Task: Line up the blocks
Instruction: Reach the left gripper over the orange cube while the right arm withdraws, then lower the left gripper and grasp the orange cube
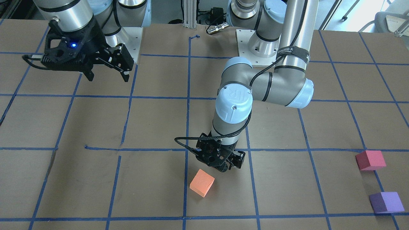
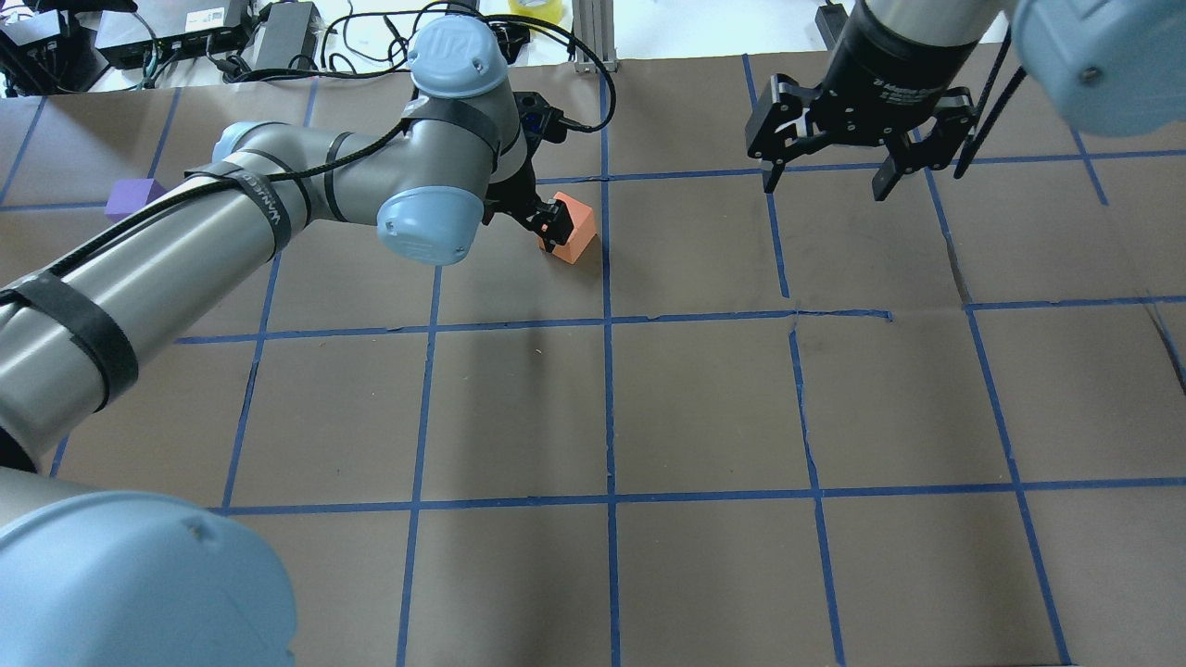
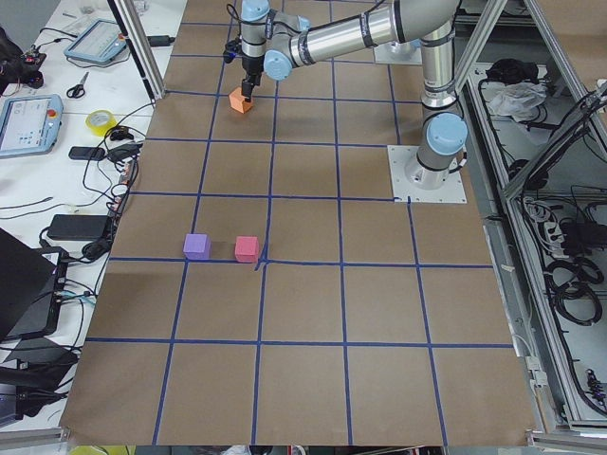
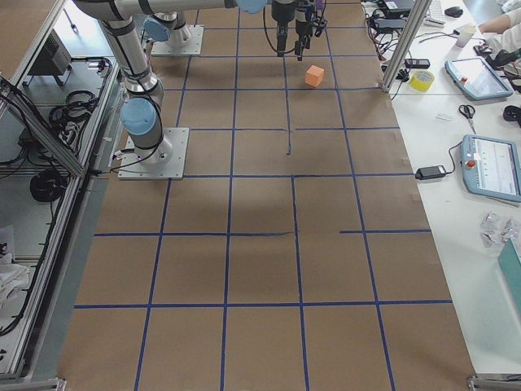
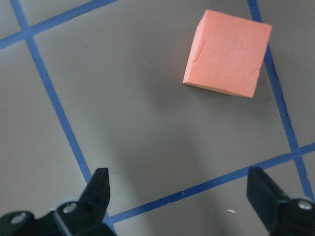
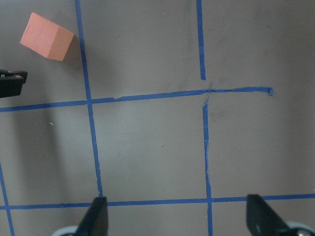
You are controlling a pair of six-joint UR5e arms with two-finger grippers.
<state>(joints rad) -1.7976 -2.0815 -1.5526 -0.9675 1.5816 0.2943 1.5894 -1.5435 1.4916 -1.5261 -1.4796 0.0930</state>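
A light-blue joint cap (image 1: 234, 99) on the left arm bears the embossed letters "UR". A black strap (image 1: 292, 51) around the same arm's silver tube carries white lettering that reads roughly "VANSEED". The white print on the right arm's black wrist band (image 2: 894, 88) is too small to read.

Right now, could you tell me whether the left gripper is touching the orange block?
Apart. The left wrist view shows bare table between the orange block and the open jaws of the left gripper.

Orange block (image 1: 202, 182), pinkish-red block (image 1: 370, 159), purple block (image 1: 386, 202); brown table (image 1: 96, 121) w/ blue tape grid (image 1: 188, 80) lines.
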